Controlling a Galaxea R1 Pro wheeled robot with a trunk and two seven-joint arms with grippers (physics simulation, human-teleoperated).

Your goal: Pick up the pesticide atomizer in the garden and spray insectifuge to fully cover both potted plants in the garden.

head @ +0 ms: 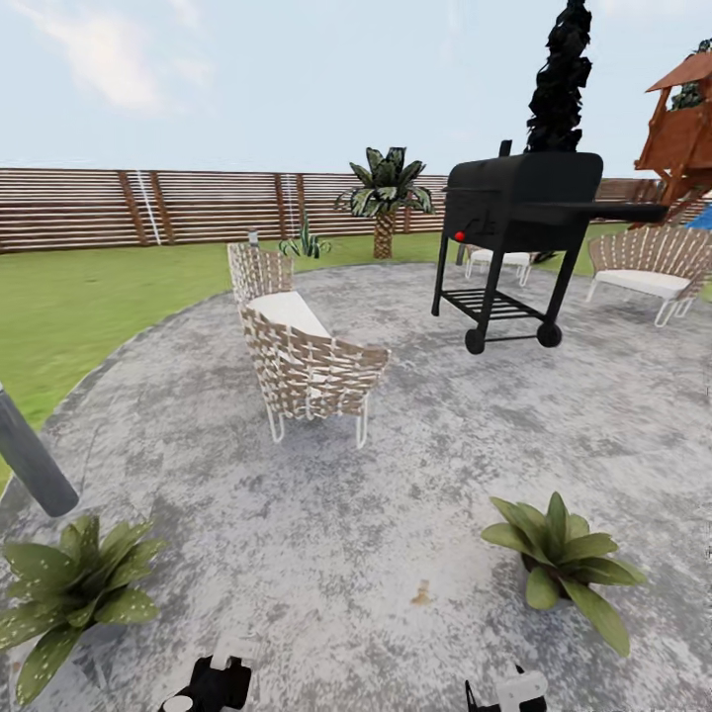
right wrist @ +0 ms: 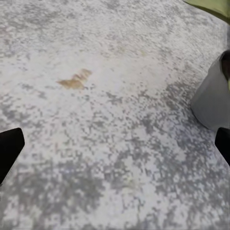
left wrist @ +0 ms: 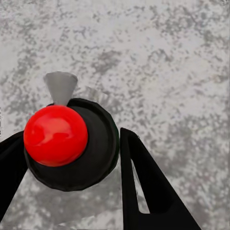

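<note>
Head cam: round grey stone patio (head: 415, 475) w/ lawn (head: 89, 297) beyond, brown slatted fence (head: 198, 208) along the back.

Two potted plants on the patio, near the robot: left one (head: 69, 593) at patio edge, speckled leaves; right one (head: 564, 559) well apart from it, broad pointed leaves. A brownish fleck (head: 422, 593) lies on the stone between them, closer to the right plant.

Left gripper (head: 213, 682) at bottom of head cam, holding sthg dark. Left wrist cam: fingers (left wrist: 143, 187) closed in on both sides of a round black object w/ a red ball (left wrist: 55, 135) on top and a pale grey cone (left wrist: 61, 87) poking out past it. Prob. the pesticide atomizer (left wrist: 98, 148) seen end-on; label/body not visible. Stone below it.

Right gripper (head: 504, 692) low at bottom of head cam. Right wrist cam: finger tips (right wrist: 9, 148) far apart at opposite frame edges, wide open, nothing between them. Grey pot (right wrist: 211, 100) beside one tip, green leaf (right wrist: 213, 7) above it; same brown fleck (right wrist: 74, 80) on stone.

Further off: wicker chair (head: 307, 346) w/ white cushion mid-patio, black wheeled grill (head: 514, 237), second wicker chair (head: 653, 267) far right, small palm (head: 386, 198) by fence, grey post (head: 35, 460) leaning in at left edge, wooden play tower (head: 682, 129) at far right.
</note>
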